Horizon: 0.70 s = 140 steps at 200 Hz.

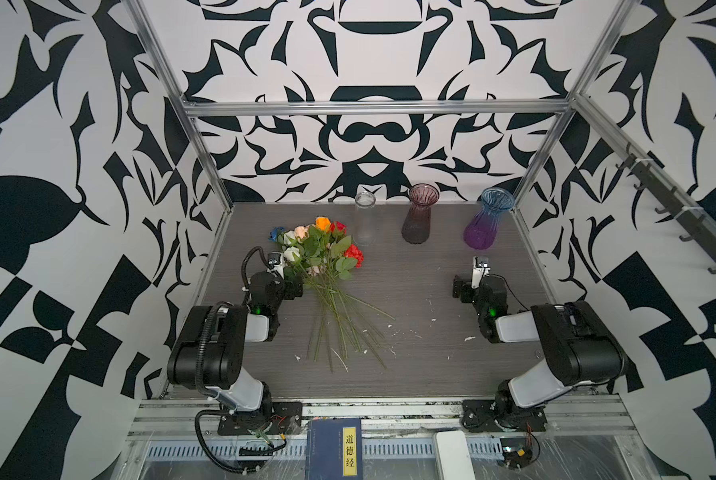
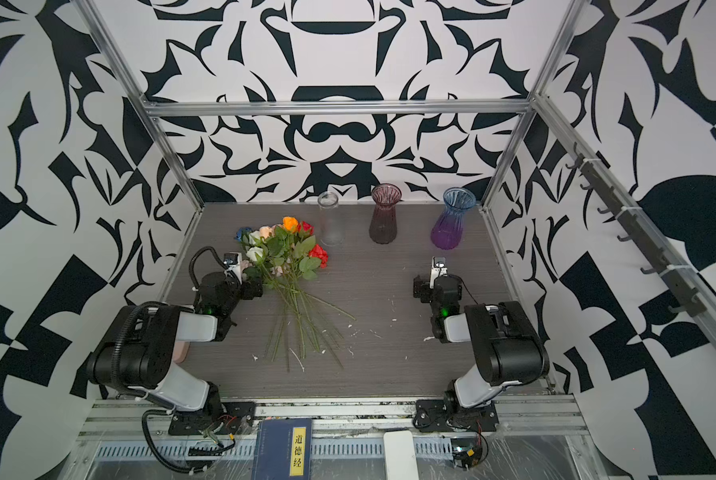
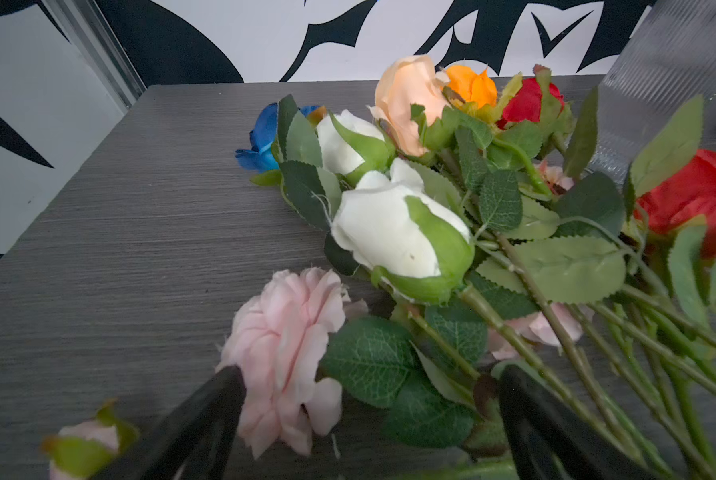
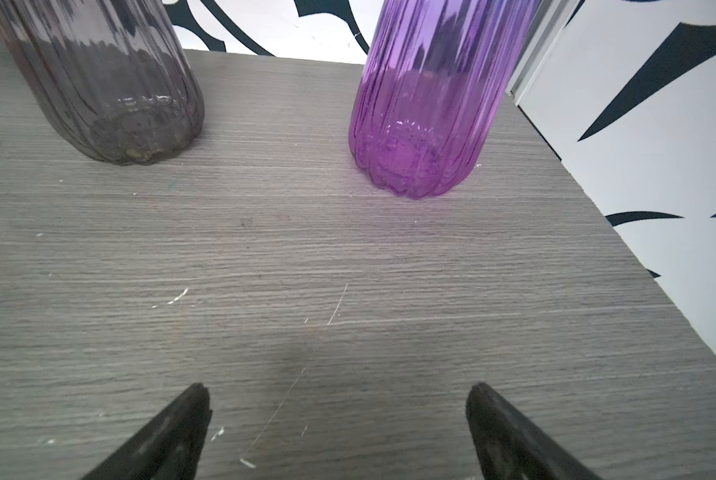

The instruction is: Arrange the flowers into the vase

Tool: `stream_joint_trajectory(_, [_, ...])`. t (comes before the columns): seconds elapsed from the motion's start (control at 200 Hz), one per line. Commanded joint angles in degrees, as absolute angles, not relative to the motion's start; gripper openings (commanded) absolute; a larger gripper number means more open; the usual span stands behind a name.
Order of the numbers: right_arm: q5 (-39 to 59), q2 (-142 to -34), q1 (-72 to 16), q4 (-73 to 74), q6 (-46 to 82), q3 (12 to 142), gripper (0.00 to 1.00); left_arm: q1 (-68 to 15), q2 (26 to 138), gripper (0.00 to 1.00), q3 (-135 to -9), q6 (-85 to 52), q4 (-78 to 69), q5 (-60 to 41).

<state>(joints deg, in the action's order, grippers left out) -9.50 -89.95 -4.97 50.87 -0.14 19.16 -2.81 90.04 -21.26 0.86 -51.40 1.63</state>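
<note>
The flowers (image 1: 321, 259) (image 2: 285, 257) lie in a loose bunch on the left half of the grey table, blooms toward the back and green stems (image 1: 339, 328) fanned toward the front. In the left wrist view I see white roses (image 3: 389, 232), a peach rose (image 3: 406, 99), a blue rose (image 3: 260, 141) and red roses (image 3: 697, 199). My left gripper (image 3: 370, 376) is open at the bunch's left edge, with a frilly pink bloom (image 3: 281, 357) and leaves lying between its jaws. My right gripper (image 4: 338, 390) is open over bare table. It faces a blue-to-purple vase (image 4: 427, 124) (image 1: 486, 222).
A dark plum vase (image 1: 417, 216) (image 4: 111, 91) and a clear glass vase (image 1: 365, 222) also stand along the back edge, all upright. Patterned walls and metal posts (image 1: 206, 153) enclose the table. A blue book (image 1: 334, 451) lies on the front rail. White flecks dot the tabletop (image 1: 431, 332).
</note>
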Motion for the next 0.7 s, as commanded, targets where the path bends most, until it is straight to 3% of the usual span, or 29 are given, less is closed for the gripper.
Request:
stream_joint_trajectory(0.0, [-10.37,-89.21,-5.27,52.91,0.28,20.13,1.00,-2.81,89.47,0.99,-21.11,1.61,-52.97,-0.44])
stream_joint_trajectory(0.695, [-10.37,-89.21,-5.25,52.91,0.26,20.17,1.00,-2.81,89.38,0.99,-20.96,1.41,-53.15,-0.35])
